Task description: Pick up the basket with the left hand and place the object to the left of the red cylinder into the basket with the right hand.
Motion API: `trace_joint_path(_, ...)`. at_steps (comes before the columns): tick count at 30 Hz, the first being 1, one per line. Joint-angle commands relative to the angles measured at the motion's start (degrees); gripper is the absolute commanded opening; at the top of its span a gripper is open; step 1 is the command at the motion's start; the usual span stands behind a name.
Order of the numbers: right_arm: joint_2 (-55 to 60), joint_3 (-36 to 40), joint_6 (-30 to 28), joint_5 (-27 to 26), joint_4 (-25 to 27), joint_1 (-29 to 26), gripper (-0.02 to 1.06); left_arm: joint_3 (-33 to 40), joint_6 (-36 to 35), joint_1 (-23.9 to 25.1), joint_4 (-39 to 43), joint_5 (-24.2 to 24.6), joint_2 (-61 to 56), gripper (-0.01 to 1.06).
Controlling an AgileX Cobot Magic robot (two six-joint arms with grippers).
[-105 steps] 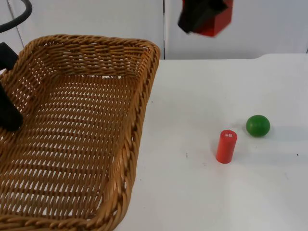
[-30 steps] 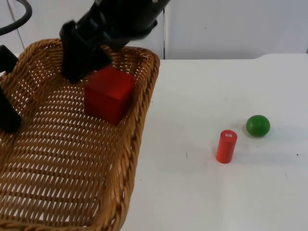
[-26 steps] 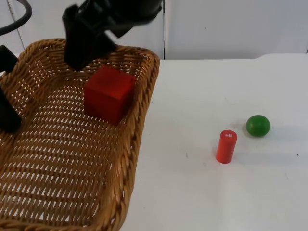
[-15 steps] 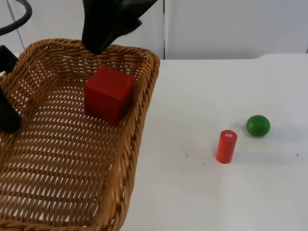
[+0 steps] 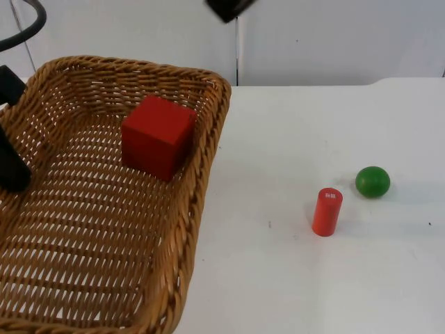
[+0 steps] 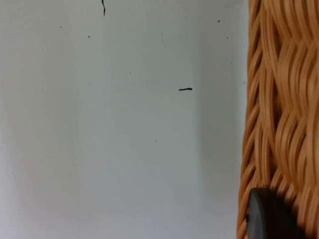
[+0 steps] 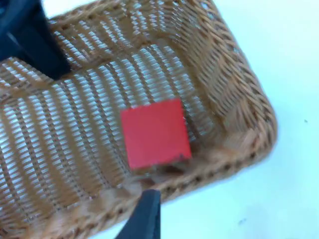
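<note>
A brown wicker basket (image 5: 206, 149) takes up the left of the table in the top view. My left gripper (image 5: 11, 165) is shut on its left rim; in the left wrist view a black fingertip (image 6: 269, 220) presses against the woven rim (image 6: 280, 99). A red cube (image 5: 158, 136) lies inside the basket near its far right corner, with nothing touching it. My right gripper (image 5: 228, 6) is high above the basket's far rim, open and empty. Its wrist view looks down on the cube (image 7: 155, 133) in the basket (image 7: 242, 110) past its fingertip (image 7: 145, 215).
A red cylinder (image 5: 327, 211) stands upright on the white table (image 5: 292, 278) right of the basket. A green ball (image 5: 373, 181) lies just right of and behind it. The grey partition wall (image 5: 334, 35) closes the far side.
The right gripper carried the red cube over the basket, set it down inside, let go and rose up and away. The basket and left gripper kept still.
</note>
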Motion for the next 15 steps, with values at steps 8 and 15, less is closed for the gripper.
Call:
trace_joint_path(8,-10.4,9.0,-0.2,-4.1,-0.3,-1.7,0.87,0.0,0.0,0.1,-1.9,-0.3,-0.6,0.0)
trace_joint_path(15,-12.3,9.1,0.9,-3.3,-0.2,-1.7,0.87,0.0,0.0,0.1,-2.0,-0.7,-0.6,0.0)
